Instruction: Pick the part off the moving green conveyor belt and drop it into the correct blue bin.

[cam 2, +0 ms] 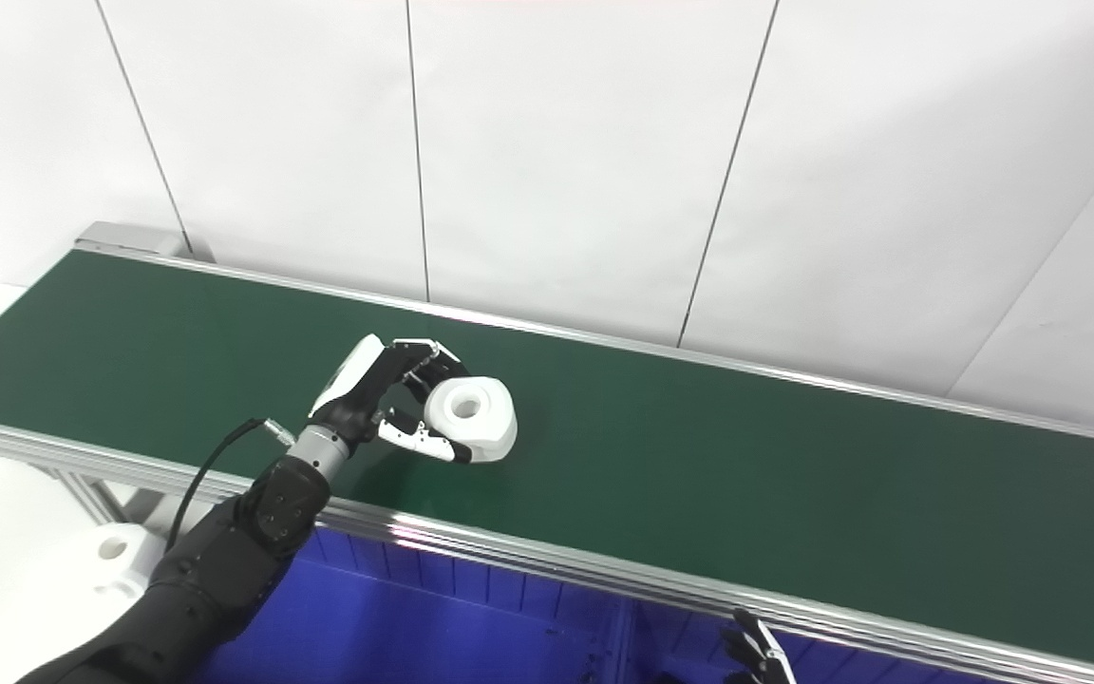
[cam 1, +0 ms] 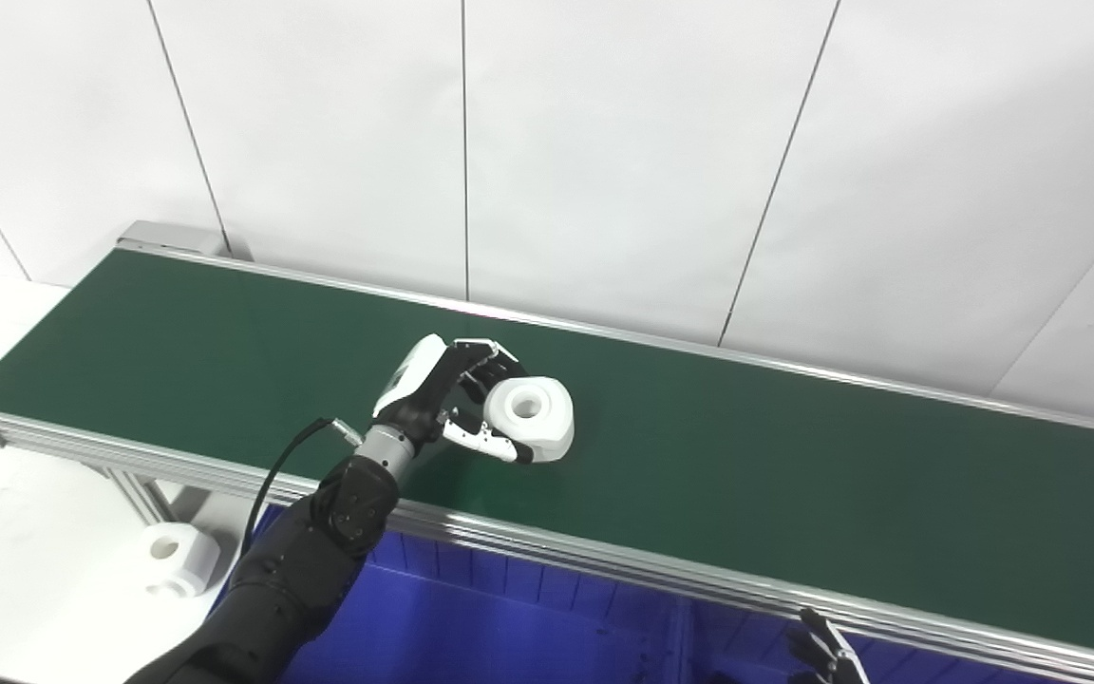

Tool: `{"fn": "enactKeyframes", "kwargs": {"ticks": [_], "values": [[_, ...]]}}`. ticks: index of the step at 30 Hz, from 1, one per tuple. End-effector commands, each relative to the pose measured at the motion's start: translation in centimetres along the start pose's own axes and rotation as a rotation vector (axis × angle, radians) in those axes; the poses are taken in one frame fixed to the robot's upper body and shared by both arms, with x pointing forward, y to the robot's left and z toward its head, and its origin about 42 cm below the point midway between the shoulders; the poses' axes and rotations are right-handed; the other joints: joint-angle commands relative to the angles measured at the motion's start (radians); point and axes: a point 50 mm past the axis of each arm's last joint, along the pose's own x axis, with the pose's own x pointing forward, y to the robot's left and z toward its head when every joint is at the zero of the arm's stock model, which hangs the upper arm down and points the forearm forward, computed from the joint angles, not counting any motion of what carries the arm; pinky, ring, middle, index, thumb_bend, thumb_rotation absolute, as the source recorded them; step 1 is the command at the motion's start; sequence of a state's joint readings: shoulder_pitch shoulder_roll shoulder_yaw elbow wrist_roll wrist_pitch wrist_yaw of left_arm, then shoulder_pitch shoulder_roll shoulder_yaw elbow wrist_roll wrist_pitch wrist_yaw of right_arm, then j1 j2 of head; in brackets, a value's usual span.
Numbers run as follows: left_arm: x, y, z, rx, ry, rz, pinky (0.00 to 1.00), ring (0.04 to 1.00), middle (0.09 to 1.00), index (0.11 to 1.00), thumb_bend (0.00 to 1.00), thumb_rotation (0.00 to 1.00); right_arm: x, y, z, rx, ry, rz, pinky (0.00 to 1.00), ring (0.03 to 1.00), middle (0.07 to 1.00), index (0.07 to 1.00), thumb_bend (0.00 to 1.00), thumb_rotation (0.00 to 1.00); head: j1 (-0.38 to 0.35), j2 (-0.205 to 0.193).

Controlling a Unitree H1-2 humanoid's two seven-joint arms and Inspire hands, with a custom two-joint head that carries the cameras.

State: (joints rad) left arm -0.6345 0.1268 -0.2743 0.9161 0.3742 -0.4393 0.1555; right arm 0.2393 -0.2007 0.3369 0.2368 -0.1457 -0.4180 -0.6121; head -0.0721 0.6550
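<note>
A white rounded part (cam 1: pixel 536 415) with a round hole on top rests on the green conveyor belt (cam 1: pixel 794 475) near its front middle. My left hand (cam 1: pixel 443 394) is around the part's left side, with fingers behind it and the thumb in front, touching it. It also shows in the right eye view (cam 2: pixel 378 394). My right hand (cam 1: pixel 827 651) is low at the bottom edge, below the belt's front rail, with only its fingertips showing. Blue bins (cam 1: pixel 509 627) lie under the belt's front edge.
A second white part (cam 1: pixel 177 560) with a hole lies on the white surface at the lower left, beside the belt's frame leg. A black cable (cam 1: pixel 286 461) runs from my left wrist. A white panelled wall stands behind the belt.
</note>
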Motion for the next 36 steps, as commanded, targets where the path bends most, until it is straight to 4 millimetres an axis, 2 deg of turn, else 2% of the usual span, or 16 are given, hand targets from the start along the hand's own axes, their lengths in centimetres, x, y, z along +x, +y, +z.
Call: {"fn": "enactKeyframes", "kwargs": {"ticks": [1, 4, 5, 9, 15, 19, 27, 33, 36], "values": [[0.7, 1.8, 1.3, -0.029, -0.072, 0.065, 0.46, 0.536, 0.481, 0.513, 0.51, 0.00, 0.3, -0.2, 1.0, 0.029, -0.077, -0.018, 0.72, 0.780, 0.781, 0.845, 0.76, 0.43, -0.010, 0.010], [-0.4, 2.6, 1.7, -0.069, -0.111, 0.094, 0.46, 0.535, 0.479, 0.515, 0.51, 0.00, 0.1, -0.1, 1.2, 0.049, -0.072, -0.023, 0.72, 0.782, 0.784, 0.843, 0.76, 0.41, -0.024, 0.019], [-0.9, 3.0, 2.0, -0.079, -0.127, 0.103, 0.45, 0.529, 0.476, 0.517, 0.51, 0.00, 0.1, -0.1, 1.3, 0.052, -0.075, -0.025, 0.72, 0.781, 0.784, 0.844, 0.77, 0.41, -0.046, 0.035], [-4.1, 4.2, 3.5, -0.117, -0.219, 0.109, 0.44, 0.507, 0.469, 0.520, 0.51, 0.00, -0.1, 0.1, 1.7, 0.047, -0.094, -0.022, 0.72, 0.780, 0.777, 0.841, 0.78, 0.44, -0.093, 0.067], [-8.7, 4.0, 4.7, -0.158, -0.260, 0.065, 0.43, 0.486, 0.465, 0.520, 0.52, 0.00, -0.1, 0.6, 2.5, 0.063, -0.116, -0.026, 0.71, 0.761, 0.767, 0.827, 0.82, 0.47, -0.157, 0.113], [-12.1, 1.6, 3.9, -0.148, -0.250, -0.008, 0.42, 0.480, 0.469, 0.520, 0.52, 0.00, -0.1, 0.9, 3.0, 0.058, -0.135, -0.030, 0.72, 0.755, 0.767, 0.824, 0.81, 0.49, -0.179, 0.139], [-15.6, -2.2, 1.8, -0.119, -0.182, -0.177, 0.45, 0.507, 0.476, 0.513, 0.52, 0.00, -0.5, 1.0, 3.6, 0.070, -0.143, -0.031, 0.71, 0.760, 0.758, 0.828, 0.83, 0.49, -0.214, 0.171], [-16.5, -4.0, 1.4, -0.071, -0.093, -0.280, 0.40, 0.474, 0.459, 0.522, 0.51, 0.00, -0.6, 1.3, 3.6, 0.057, -0.144, -0.033, 0.70, 0.747, 0.752, 0.824, 0.83, 0.50, -0.235, 0.169], [-16.3, -5.3, 1.4, -0.058, -0.019, -0.308, 0.45, 0.507, 0.467, 0.519, 0.52, 0.00, -0.7, 1.4, 3.5, 0.044, -0.145, -0.036, 0.70, 0.747, 0.753, 0.825, 0.82, 0.52, -0.236, 0.167]]}}
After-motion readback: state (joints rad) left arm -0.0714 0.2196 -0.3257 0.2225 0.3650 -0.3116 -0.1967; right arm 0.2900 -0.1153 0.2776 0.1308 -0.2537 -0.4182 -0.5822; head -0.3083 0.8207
